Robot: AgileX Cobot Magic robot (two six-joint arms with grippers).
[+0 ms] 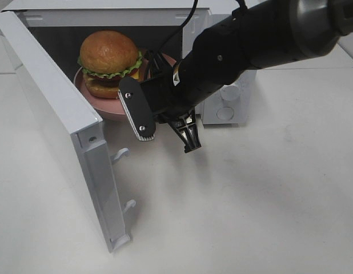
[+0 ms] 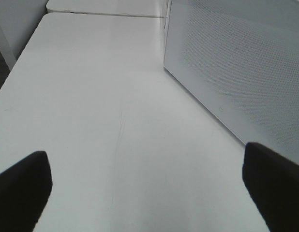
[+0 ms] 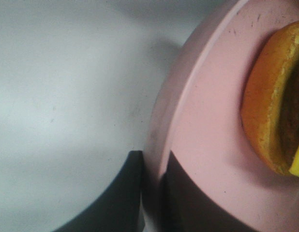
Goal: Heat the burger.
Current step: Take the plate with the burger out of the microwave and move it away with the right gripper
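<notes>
The burger (image 1: 109, 63), with its golden bun, green lettuce and dark patty, sits on a round pink plate (image 1: 99, 103) in the mouth of the open white microwave (image 1: 108, 11). My right gripper (image 1: 156, 71) reaches across from the right and is shut on the plate's rim. In the right wrist view my gripper (image 3: 154, 193) pinches the plate's edge (image 3: 212, 121), with the burger's bottom bun (image 3: 270, 106) just beyond. My left gripper (image 2: 147, 193) is open and empty above bare table, out of the exterior high view.
The microwave door (image 1: 62, 114) stands swung open at the left, with its latch hooks (image 1: 122, 153) facing the table. The microwave's control panel (image 1: 228, 97) is behind my right arm. The microwave's open door stands near my left gripper.
</notes>
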